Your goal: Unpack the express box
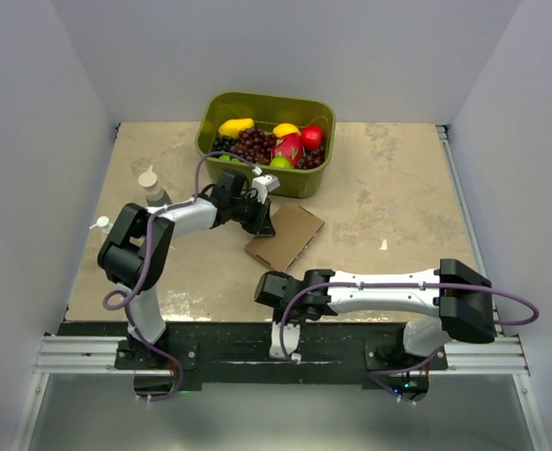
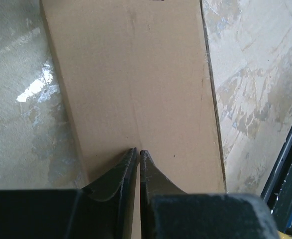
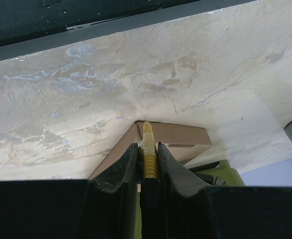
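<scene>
table [image 1: 407, 216]: express box [image 1: 290, 235], lid down
left fingers [image 2: 113, 181]: together at box edge
right fingers [image 3: 121, 169]: closed on a thin yellow thing
step: opening — next, lift flap

Plain pale walls [image 1: 285, 47] enclose a mottled beige tabletop [image 1: 398, 188] on three sides.

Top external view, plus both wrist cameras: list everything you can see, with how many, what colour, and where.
express box: one, brown, flat at table centre
tub: one, olive green, far centre
fruit: heap, yellow, red, dark purple, green, inside the tub
bottle: one, pale, far left
small item: one, white, left edge, too small to identify
table: one, mottled beige
left fingers: two, black, together, over the express box's left end
right fingers: two, black, closed on a thin yellow thing, near front edge
</scene>
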